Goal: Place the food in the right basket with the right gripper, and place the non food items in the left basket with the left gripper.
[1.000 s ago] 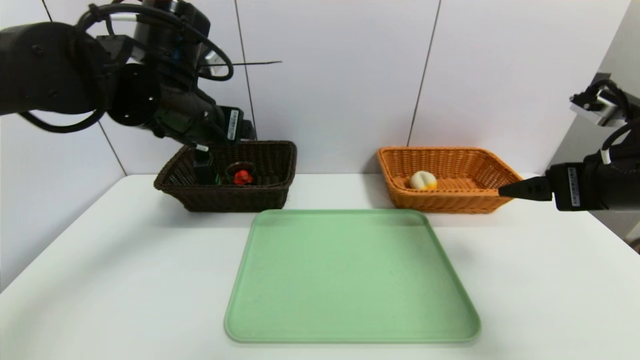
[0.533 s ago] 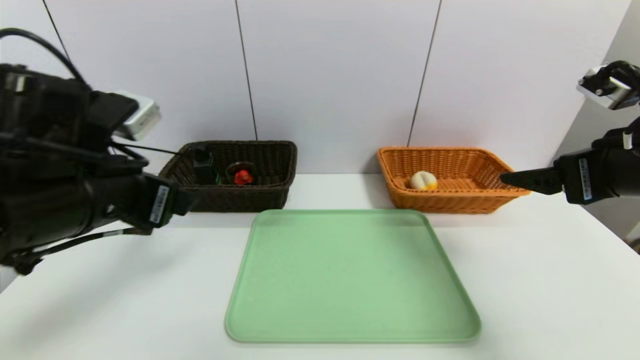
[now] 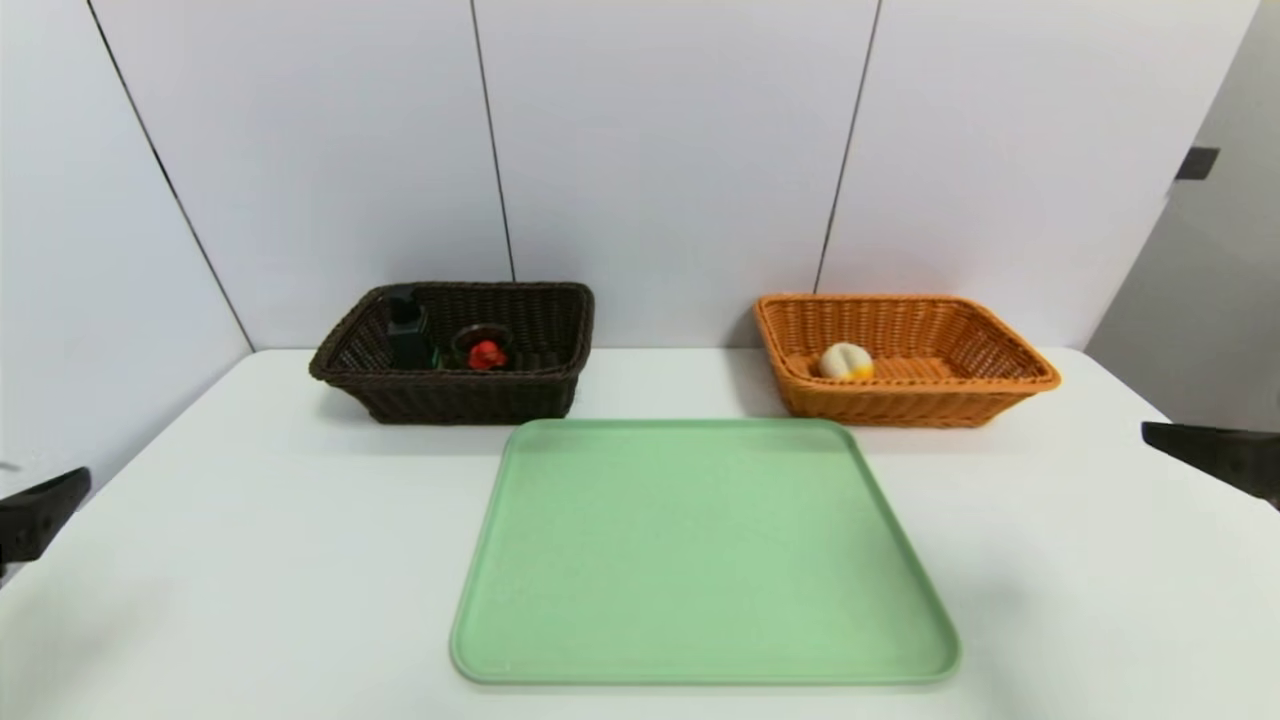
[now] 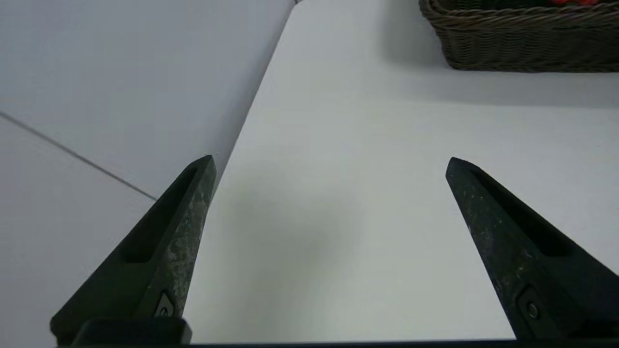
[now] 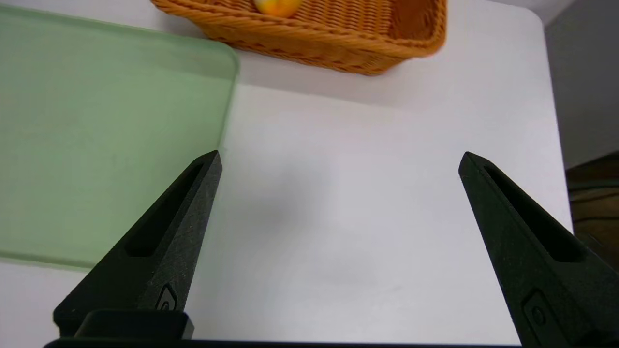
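Observation:
The dark brown left basket (image 3: 470, 398) holds a black item (image 3: 405, 330) and a small red item (image 3: 485, 353). In the orange right basket (image 3: 900, 405) lies a round white-and-yellow food piece (image 3: 846, 361). My left gripper (image 4: 330, 158) is open and empty, high over the bare table near its left edge, well short of the dark basket (image 4: 522, 43). My right gripper (image 5: 339, 153) is open and empty over the table beside the tray's right edge, with the orange basket (image 5: 329, 43) ahead. In the head view only a tip of each shows: left gripper (image 3: 45, 500), right gripper (image 3: 1210, 455).
A green tray (image 3: 700, 550) (image 5: 96, 135) with nothing on it lies in the middle of the white table, in front of both baskets; its corner shows by my right gripper. A panelled wall stands close behind the baskets. The table's right edge drops off near the right arm.
The left arm has left the dark basket and moved back to the table's left edge. The right arm has pulled back from the orange basket to the right edge.

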`<state>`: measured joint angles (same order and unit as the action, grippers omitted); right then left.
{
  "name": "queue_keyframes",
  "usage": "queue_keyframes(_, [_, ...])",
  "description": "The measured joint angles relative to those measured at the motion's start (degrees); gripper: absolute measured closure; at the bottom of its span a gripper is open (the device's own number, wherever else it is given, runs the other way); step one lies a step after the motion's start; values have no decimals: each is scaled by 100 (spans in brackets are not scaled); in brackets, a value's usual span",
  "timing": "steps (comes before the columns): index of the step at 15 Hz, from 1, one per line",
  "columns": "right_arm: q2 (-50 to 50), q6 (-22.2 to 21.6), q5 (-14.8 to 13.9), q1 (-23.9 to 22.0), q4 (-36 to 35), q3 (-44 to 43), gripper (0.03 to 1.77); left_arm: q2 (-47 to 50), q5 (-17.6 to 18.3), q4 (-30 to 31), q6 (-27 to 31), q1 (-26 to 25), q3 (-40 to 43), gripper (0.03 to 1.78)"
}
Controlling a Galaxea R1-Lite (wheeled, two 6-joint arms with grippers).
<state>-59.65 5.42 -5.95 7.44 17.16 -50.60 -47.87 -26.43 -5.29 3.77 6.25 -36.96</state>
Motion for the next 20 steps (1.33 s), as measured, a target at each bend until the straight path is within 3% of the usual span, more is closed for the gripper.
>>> queue_keyframes(5, [1809, -135, -416, -269, -66, 1386, 10, 2169, 262, -672, -33, -304, 946, 12])
queue_keyframes(10, [3529, -157, -419, -439, -74, 2258, 10, 4030, 890, -1852, 91, -551, 1335, 12])
queue_keyframes(12, [4137, -157, -385, -494, -72, 2472, 10, 4468, 1106, -2037, 118, -592, 1491, 12])
queue_keyframes(15, [5108, -13, -185, -656, -60, 2886, 10, 4710, 1134, -1819, 246, -605, 1825, 12])
queue_keyframes(17, [5595, 367, -101, -702, -232, 3449, 10, 4767, 1136, -1480, 521, -610, 2269, 12])
queue_keyframes(20, [5872, 1008, 308, -730, -1557, 4597, 10, 4787, 1460, -149, 775, -607, 3116, 12])
